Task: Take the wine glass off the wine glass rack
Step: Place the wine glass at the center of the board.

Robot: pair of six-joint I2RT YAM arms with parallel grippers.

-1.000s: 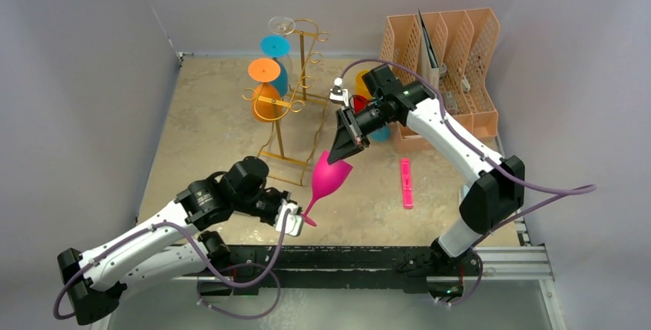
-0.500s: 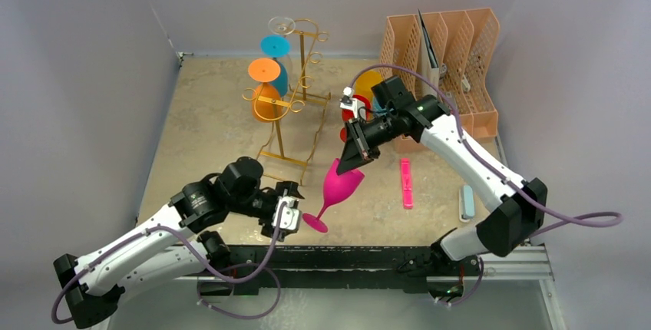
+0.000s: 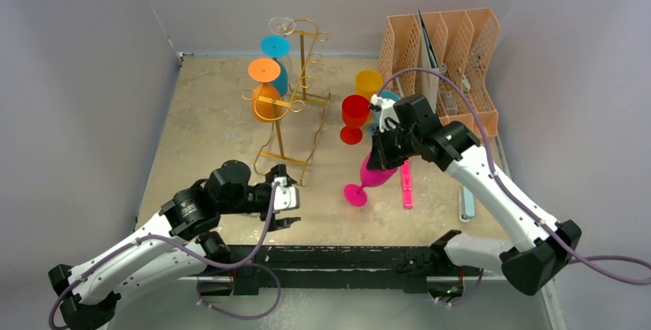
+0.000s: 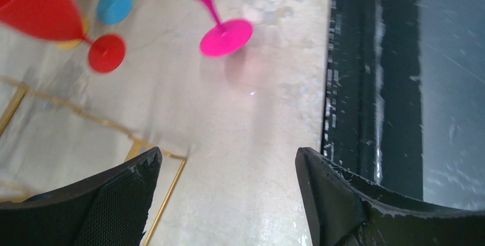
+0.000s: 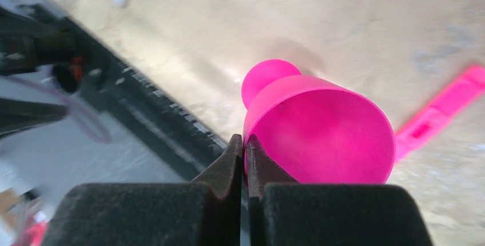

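The pink wine glass point(image 3: 371, 176) hangs tilted over the table's middle, foot point(image 3: 355, 194) low and toward the front. My right gripper point(image 3: 384, 160) is shut on its rim. In the right wrist view the fingertips point(image 5: 244, 143) pinch the bowl's wall point(image 5: 326, 126). My left gripper point(image 3: 285, 206) stands open and empty near the front edge, left of the glass. Its view shows the pink foot point(image 4: 226, 37) ahead of the spread gripper point(image 4: 227, 160). The gold wine glass rack point(image 3: 298, 96) stands at the back left with orange point(image 3: 265, 92), teal point(image 3: 275, 54) and clear point(image 3: 282, 24) glasses hanging.
Red point(image 3: 355, 115) and yellow point(image 3: 368, 82) glasses stand upright behind the pink one. A peach file organiser point(image 3: 441, 46) fills the back right. A flat pink tool point(image 3: 405, 184) and a pale bar point(image 3: 466, 203) lie at the right. The rack's base wire point(image 4: 166, 194) is near my left finger.
My left gripper let go of the glass's foot and opened. My right arm carried the glass to the right and lower.
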